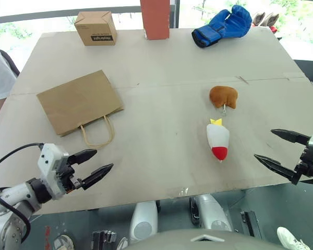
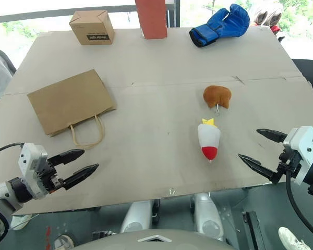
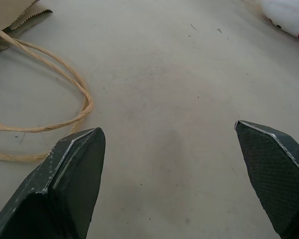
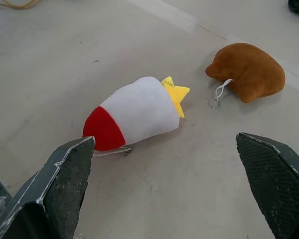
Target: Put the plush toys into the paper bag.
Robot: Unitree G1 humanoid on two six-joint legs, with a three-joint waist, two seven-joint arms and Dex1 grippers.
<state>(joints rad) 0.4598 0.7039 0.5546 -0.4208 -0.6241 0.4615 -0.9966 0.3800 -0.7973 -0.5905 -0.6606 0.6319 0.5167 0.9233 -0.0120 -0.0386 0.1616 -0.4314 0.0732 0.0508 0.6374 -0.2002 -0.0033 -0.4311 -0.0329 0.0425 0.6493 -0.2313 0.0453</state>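
The paper bag (image 1: 79,102) lay flat on the tabletop (image 1: 161,78), handles toward the left gripper (image 1: 96,164), whose fingers were spread and empty. The white plush toy (image 1: 218,139) lay just beside the orange-brown plush toy (image 1: 223,97), near the right gripper (image 1: 271,149), its fingers likewise released.

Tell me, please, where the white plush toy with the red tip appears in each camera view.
Left eye view: white plush toy, right of centre, below the orange-brown plush toy.
Right eye view, same spot.
Left wrist view: a sliver at the top right corner.
Right wrist view: centre.
Shared landmark: the paper bag's handles.
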